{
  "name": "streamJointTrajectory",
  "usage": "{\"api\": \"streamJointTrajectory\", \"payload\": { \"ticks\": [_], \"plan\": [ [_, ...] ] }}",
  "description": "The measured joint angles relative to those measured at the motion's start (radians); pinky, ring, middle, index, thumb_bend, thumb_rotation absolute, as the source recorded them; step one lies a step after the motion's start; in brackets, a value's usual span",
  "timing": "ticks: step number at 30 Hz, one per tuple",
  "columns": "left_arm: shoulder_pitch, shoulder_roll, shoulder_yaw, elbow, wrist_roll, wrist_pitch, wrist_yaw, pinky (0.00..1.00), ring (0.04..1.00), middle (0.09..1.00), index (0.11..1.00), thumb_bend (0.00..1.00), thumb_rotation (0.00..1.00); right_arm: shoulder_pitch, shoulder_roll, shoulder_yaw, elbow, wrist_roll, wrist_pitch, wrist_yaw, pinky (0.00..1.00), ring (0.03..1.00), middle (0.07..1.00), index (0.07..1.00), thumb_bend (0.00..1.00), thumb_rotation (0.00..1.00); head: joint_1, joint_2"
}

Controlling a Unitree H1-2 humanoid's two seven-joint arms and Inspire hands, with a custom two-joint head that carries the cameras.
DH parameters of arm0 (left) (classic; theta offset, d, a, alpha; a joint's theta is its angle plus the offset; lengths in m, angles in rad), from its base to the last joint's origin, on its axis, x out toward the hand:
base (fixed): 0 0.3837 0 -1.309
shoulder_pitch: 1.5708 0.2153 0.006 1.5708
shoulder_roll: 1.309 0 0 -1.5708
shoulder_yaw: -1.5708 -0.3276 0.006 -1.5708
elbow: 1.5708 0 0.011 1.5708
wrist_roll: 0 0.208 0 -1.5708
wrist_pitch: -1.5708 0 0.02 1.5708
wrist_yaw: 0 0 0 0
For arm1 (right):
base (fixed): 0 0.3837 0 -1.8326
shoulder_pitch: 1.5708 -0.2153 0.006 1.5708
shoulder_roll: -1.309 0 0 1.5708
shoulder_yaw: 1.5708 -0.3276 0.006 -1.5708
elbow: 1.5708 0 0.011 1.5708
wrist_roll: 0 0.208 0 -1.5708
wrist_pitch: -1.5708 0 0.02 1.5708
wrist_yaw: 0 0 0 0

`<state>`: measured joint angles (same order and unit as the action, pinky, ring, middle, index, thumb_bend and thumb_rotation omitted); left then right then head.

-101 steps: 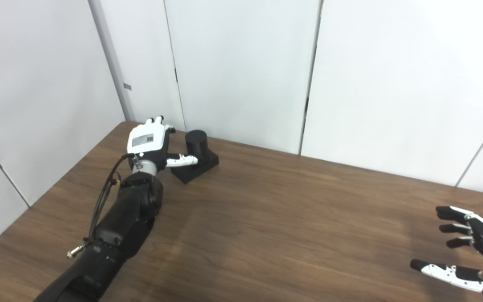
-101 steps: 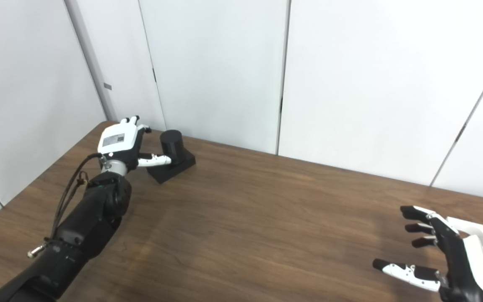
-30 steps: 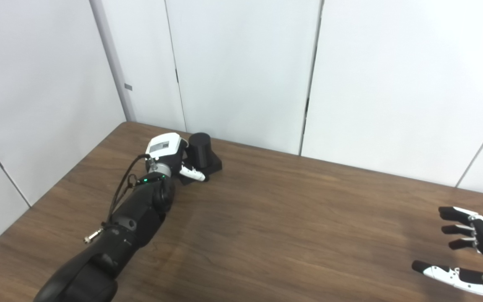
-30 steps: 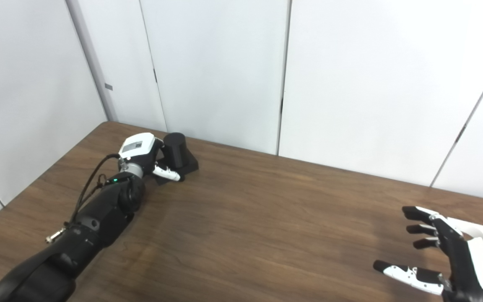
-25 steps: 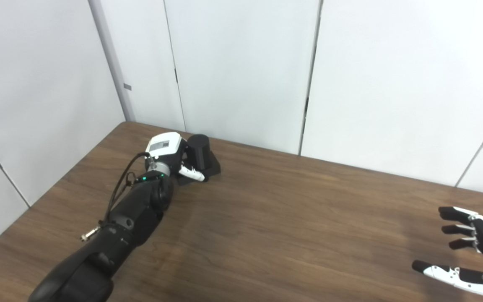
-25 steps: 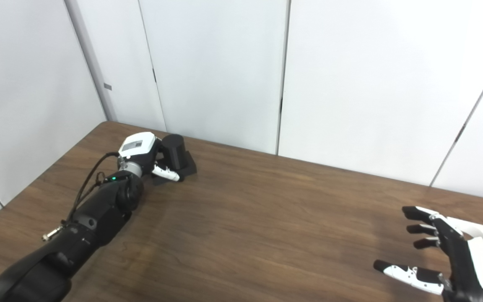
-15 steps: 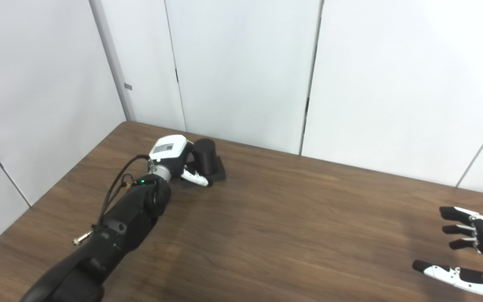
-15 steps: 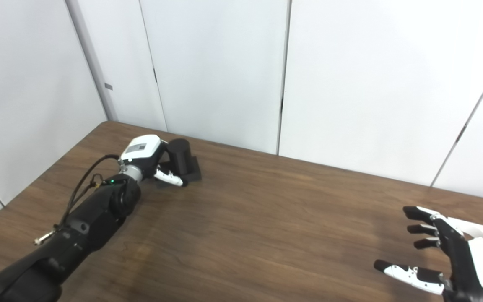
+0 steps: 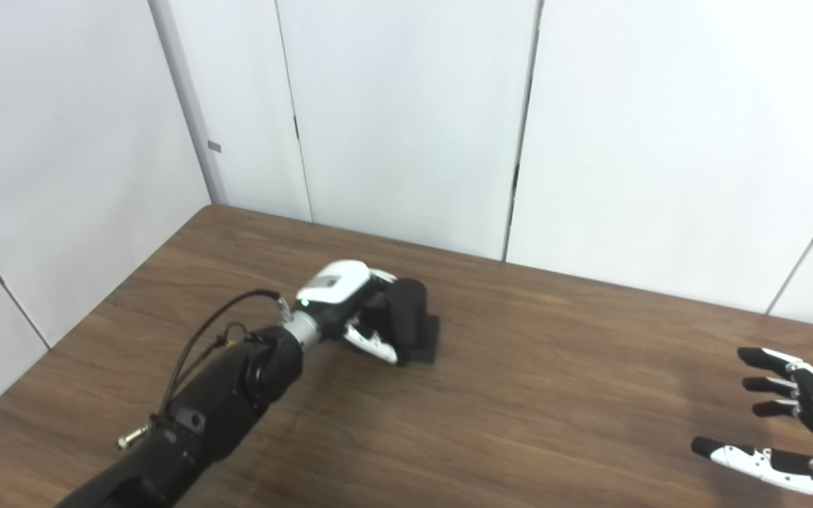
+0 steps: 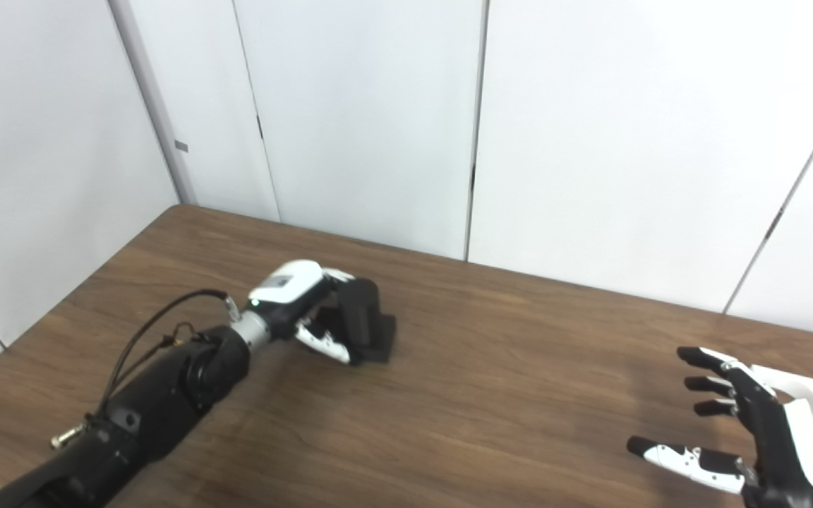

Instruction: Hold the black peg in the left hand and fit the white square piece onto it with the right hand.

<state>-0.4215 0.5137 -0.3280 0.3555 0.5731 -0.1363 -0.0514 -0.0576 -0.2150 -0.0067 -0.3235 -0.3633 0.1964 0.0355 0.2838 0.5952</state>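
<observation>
The left hand (image 9: 350, 310) is gripping the black peg (image 9: 410, 321) at centre-left of the frame. The right hand (image 10: 745, 437) is hovering open at lower right, the white square piece (image 10: 798, 398) lying just behind it on the table (image 9: 519, 395).

Dark wooden table (image 9: 519, 395) in a corner of plain white wall panels (image 9: 406, 106) with thin vertical seams.

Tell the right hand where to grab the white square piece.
Judging by the right eye view, grip the white square piece across its flat outer sides, coming from its near left, where the open right hand hovers. Leave its hole free for the black peg.
</observation>
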Motion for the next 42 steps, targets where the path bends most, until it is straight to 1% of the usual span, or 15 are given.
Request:
{"api": "streamJointTrajectory", "payload": {
  "ticks": [1,6,8,11,16,21,27,29,30,34,36,37,38,41,42],
  "plan": [
    [0.006,-0.008,-0.003,-0.013,-0.002,-0.003,-0.007,0.79,0.898,0.851,0.485,0.52,0.07,-0.003,0.0,0.0,0.015,0.005,-0.009,0.0,0.57,0.687,0.77,0.72,0.61,0.0,-0.009,0.003],
    [0.022,-0.05,-0.026,-0.043,-0.011,-0.071,-0.031,0.77,0.905,0.861,0.486,0.52,0.07,-0.005,-0.001,0.0,0.062,0.017,-0.05,-0.006,0.56,0.682,0.763,0.715,0.61,0.0,-0.034,0.008],
    [0.022,-0.061,-0.038,-0.048,-0.005,-0.082,-0.032,0.75,0.895,0.857,0.487,0.52,0.07,-0.005,-0.002,0.0,0.065,0.018,-0.07,-0.015,0.55,0.675,0.758,0.713,0.61,0.0,-0.051,0.011],
    [0.022,-0.071,-0.054,-0.048,0.002,-0.111,-0.029,0.76,0.891,0.853,0.487,0.52,0.07,-0.006,-0.003,0.0,0.091,0.018,-0.111,-0.028,0.54,0.667,0.75,0.709,0.61,0.0,-0.067,0.015],
    [0.023,-0.102,-0.075,-0.047,-0.005,-0.144,-0.031,0.77,0.891,0.851,0.488,0.52,0.07,-0.006,-0.005,0.0,0.111,0.013,-0.152,-0.037,0.53,0.671,0.748,0.711,0.6,0.0,-0.092,0.021],
    [0.012,-0.125,-0.11,-0.029,-0.02,-0.189,-0.042,0.75,0.894,0.847,0.489,0.52,0.07,-0.007,-0.005,0.0,0.122,0.004,-0.17,-0.046,0.53,0.674,0.749,0.71,0.6,0.0,-0.117,0.028],
    [-0.022,-0.129,-0.16,-0.01,-0.017,-0.191,-0.049,0.74,0.895,0.844,0.489,0.52,0.07,-0.007,-0.004,0.0,0.125,0.004,-0.182,-0.061,0.52,0.665,0.749,0.713,0.6,0.0,-0.164,0.037],
    [-0.033,-0.129,-0.173,-0.006,-0.008,-0.191,-0.048,0.72,0.885,0.843,0.49,0.52,0.07,-0.007,-0.003,0.0,0.125,0.002,-0.186,-0.064,0.53,0.674,0.752,0.715,0.59,0.0,-0.202,0.043],
    [-0.039,-0.129,-0.18,-0.005,-0.003,-0.19,-0.048,0.71,0.883,0.842,0.49,0.52,0.07,-0.007,-0.003,0.0,0.125,0.0,-0.186,-0.064,0.53,0.675,0.753,0.716,0.59,0.0,-0.203,0.043],
    [-0.048,-0.127,-0.191,-0.004,0.007,-0.19,-0.048,0.71,0.865,0.843,0.489,0.52,0.07,-0.008,-0.003,0.0,0.125,0.0,-0.187,-0.066,0.54,0.666,0.744,0.706,0.61,0.0,-0.311,0.051],
    [-0.047,-0.124,-0.191,-0.004,0.005,-0.19,-0.048,0.71,0.864,0.841,0.489,0.52,0.07,-0.012,-0.004,0.0,0.124,-0.005,-0.187,-0.066,0.54,0.668,0.746,0.712,0.61,0.0,-0.345,0.048],
    [-0.047,-0.123,-0.191,-0.004,0.002,-0.191,-0.049,0.71,0.864,0.84,0.489,0.52,0.07,-0.015,-0.007,0.0,0.124,-0.007,-0.187,-0.064,0.54,0.67,0.757,0.72,0.6,0.0,-0.374,0.043],
    [-0.046,-0.121,-0.192,-0.004,-0.001,-0.192,-0.049,0.71,0.866,0.84,0.489,0.52,0.07,-0.02,-0.012,0.0,0.121,-0.006,-0.185,-0.059,0.55,0.67,0.763,0.728,0.6,0.01,-0.421,0.035],
    [-0.045,-0.112,-0.192,-0.005,-0.006,-0.198,-0.049,0.72,0.868,0.842,0.49,0.52,0.07,-0.038,-0.043,0.004,0.088,-0.003,-0.16,-0.011,0.56,0.678,0.774,0.741,0.62,0.02,-0.501,0.022],
    [-0.044,-0.108,-0.193,-0.008,-0.006,-0.199,-0.05,0.72,0.868,0.842,0.49,0.52,0.07,-0.046,-0.054,0.004,0.076,-0.003,-0.154,0.002,0.56,0.68,0.777,0.743,0.62,0.02,-0.509,0.02]
  ]
}}
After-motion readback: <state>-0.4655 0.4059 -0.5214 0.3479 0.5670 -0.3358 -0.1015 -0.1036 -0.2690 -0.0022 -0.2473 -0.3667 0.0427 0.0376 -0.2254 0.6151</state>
